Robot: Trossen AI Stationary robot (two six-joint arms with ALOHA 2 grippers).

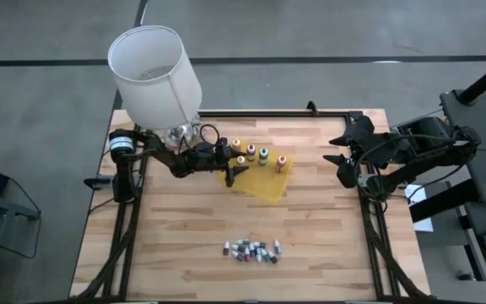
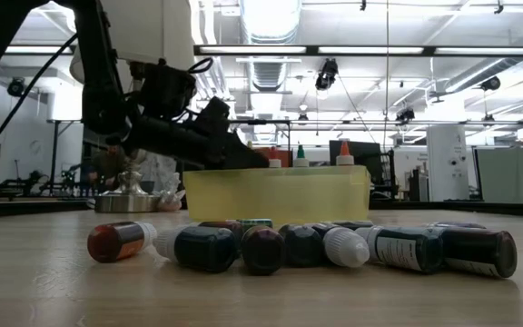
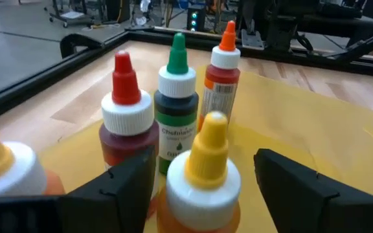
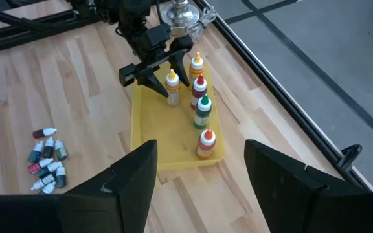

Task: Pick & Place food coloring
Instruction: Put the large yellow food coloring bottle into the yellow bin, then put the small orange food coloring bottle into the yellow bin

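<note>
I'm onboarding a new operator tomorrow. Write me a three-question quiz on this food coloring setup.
1. True or false: the left gripper stands open around a yellow-capped bottle in the yellow tray.
2. How many squeeze bottles stand upright in the tray?
3. Where does the cluster of small vials lie? A) in the tray B) on the bare table nearer the front edge C) under the right gripper

Key: 1 true; 2 five; 3 B
</note>
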